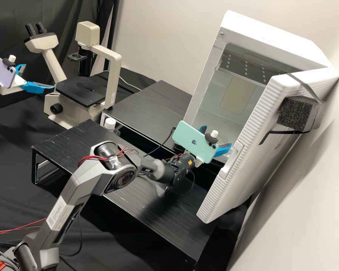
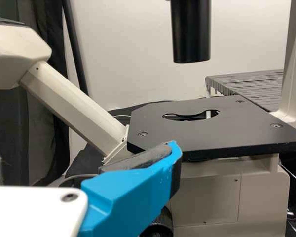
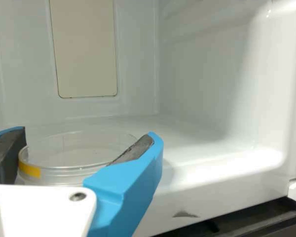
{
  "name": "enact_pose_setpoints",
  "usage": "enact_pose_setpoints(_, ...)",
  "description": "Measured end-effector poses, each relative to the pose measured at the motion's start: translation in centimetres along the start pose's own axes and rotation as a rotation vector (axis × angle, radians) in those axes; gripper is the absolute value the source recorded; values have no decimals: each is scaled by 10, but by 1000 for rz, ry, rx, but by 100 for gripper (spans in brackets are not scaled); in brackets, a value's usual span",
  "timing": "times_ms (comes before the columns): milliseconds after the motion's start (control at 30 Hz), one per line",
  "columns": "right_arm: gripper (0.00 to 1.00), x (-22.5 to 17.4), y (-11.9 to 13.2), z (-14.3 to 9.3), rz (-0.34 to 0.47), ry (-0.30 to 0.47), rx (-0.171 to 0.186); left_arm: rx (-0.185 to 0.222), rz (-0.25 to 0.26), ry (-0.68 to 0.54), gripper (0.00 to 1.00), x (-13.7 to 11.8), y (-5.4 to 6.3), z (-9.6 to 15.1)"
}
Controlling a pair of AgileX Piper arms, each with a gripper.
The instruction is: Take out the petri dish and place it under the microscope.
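In the high view, my right gripper [image 1: 214,139] is at the mouth of the white incubator, its fingers apart. The right wrist view has the clear petri dish [image 3: 79,150], with yellow tape on its side, lying flat on the incubator floor. There my right gripper [image 3: 84,140] stands open around the dish's near part; whether the pads touch it, I cannot tell. At the far left of the high view, my left gripper [image 1: 38,76] is open beside the microscope stage [image 1: 83,90]. My left gripper [image 2: 86,148] is in front of the stage [image 2: 207,136] in the left wrist view.
The incubator door [image 1: 252,135] is swung open to the right of my right gripper. Low black racks [image 1: 154,199] stand before the incubator and toward the microscope. A white-capped bottle [image 1: 110,123] is by the middle rack. Above the stage hangs a black microscope tube [image 2: 190,34].
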Motion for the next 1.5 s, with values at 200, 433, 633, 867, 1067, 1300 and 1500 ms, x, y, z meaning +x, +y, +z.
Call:
enact_pose_setpoints(200,0,0,0,0,-4,2,-4,0,0,0,100,0,0,0)
enact_pose_setpoints(433,0,-2,-1,2,-5,3,-2,0,0,0,100,0,0,0)
enact_pose_setpoints(633,0,-9,4,4,4,7,9,0,0,0,100,0,0,0)
enact_pose_setpoints(867,0,-27,18,3,36,6,11,0,0,0,100,0,0,0)
enact_pose_setpoints(1067,0,-41,26,6,69,6,22,0,0,0,100,0,0,0)
enact_pose_setpoints(1300,0,-61,28,6,115,10,22,0,0,0,100,0,0,0)
enact_pose_setpoints(1500,0,-82,24,1,131,38,26,0,0,0,100,0,0,0)
